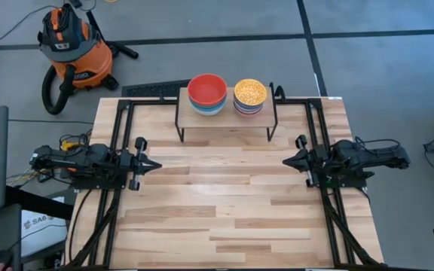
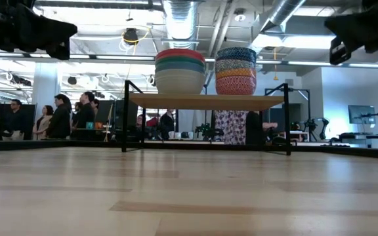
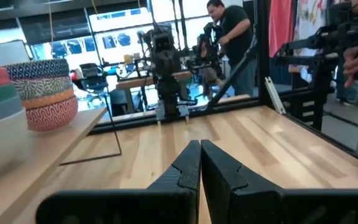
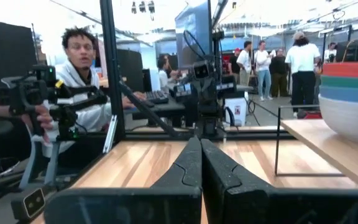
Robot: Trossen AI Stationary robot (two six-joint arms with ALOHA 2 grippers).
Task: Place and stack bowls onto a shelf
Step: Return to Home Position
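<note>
The left arm (image 1: 81, 160) and right arm (image 1: 364, 156) are matte black and built of blocky segments. The left claw (image 1: 155, 165) and right claw (image 1: 286, 160) each taper to a point. Their fingers (image 3: 182, 171) are wedge-shaped, with a small notch on the inner edge. Black cables (image 1: 89, 214) trail from each arm, and orange wires (image 1: 68, 144) show at the left arm's rear.

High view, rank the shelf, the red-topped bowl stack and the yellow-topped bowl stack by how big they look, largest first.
1. shelf, by far.
2. red-topped bowl stack, a little wider.
3. yellow-topped bowl stack.
The stacks stand side by side on the shelf, so nearness hardly matters.
</note>
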